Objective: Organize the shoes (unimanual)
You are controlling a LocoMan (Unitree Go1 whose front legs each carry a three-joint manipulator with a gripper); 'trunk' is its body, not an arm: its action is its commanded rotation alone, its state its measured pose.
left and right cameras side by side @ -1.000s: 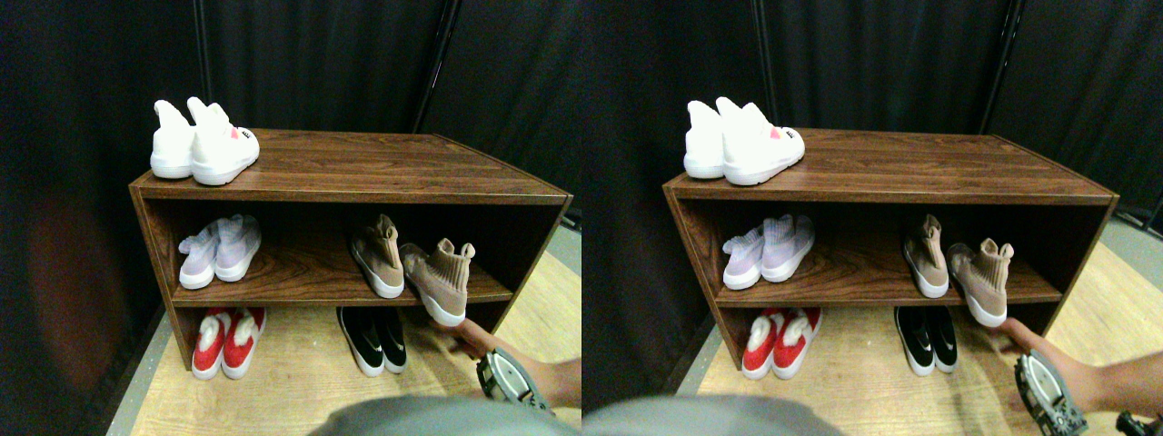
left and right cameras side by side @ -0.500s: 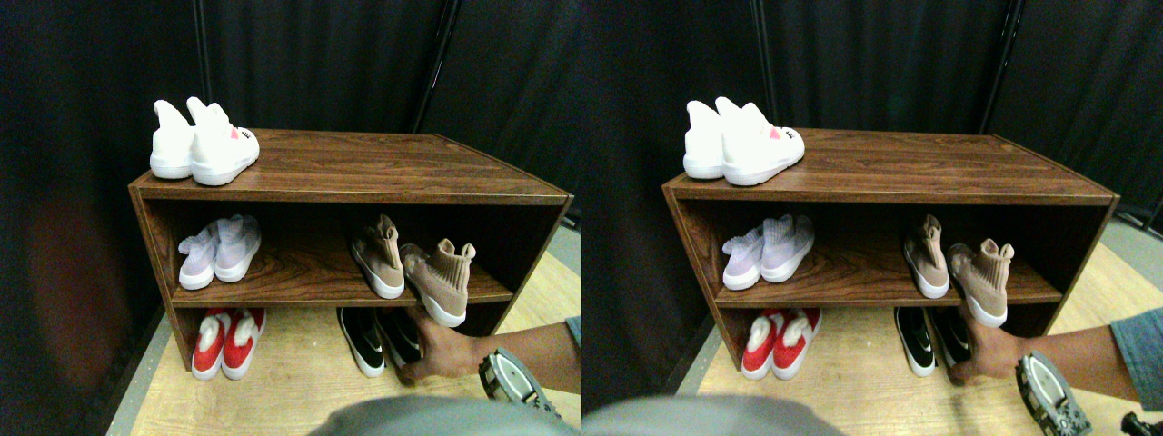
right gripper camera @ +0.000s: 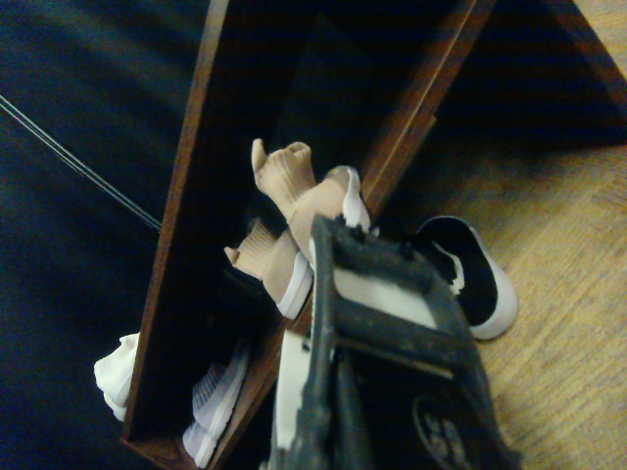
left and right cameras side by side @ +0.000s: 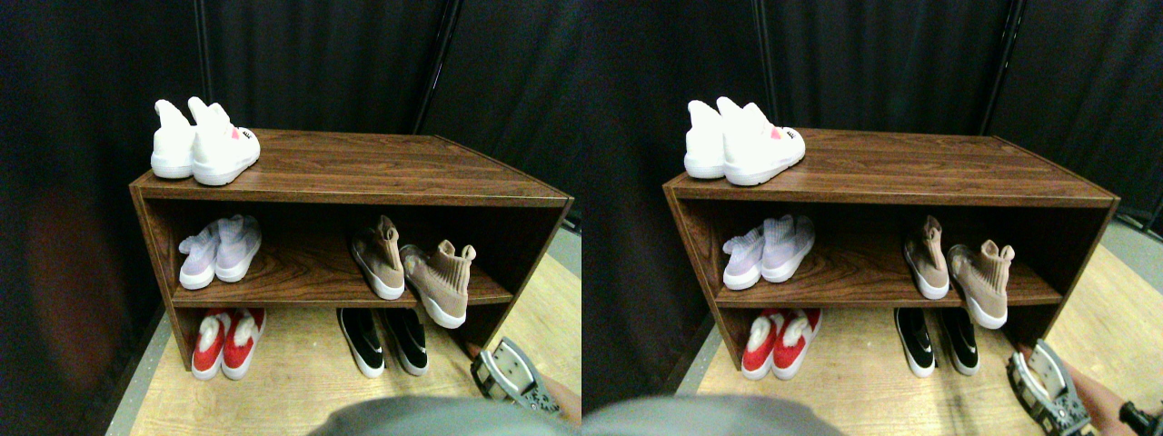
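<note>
The right tan shoe [left and right cameras side by side: 441, 282] overhung the shelf [left and right cameras side by side: 300, 292] edge; a clumsy nudge could have toppled it. Whether the gripper [left and right cameras side by side: 509, 380] was clenched, I couldn't tell.

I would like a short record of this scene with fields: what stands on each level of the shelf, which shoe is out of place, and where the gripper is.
top: white pair, left end of the shelf
middle left: lilac pair
middle right: tan pair; left tan shoe straight, right tan shoe turned, sole over the board's front edge
floor left: red pair
floor right: black pair, side by side
gripper: low, right of the black pair, holding nothing
person: part of an arm behind the gripper
</note>
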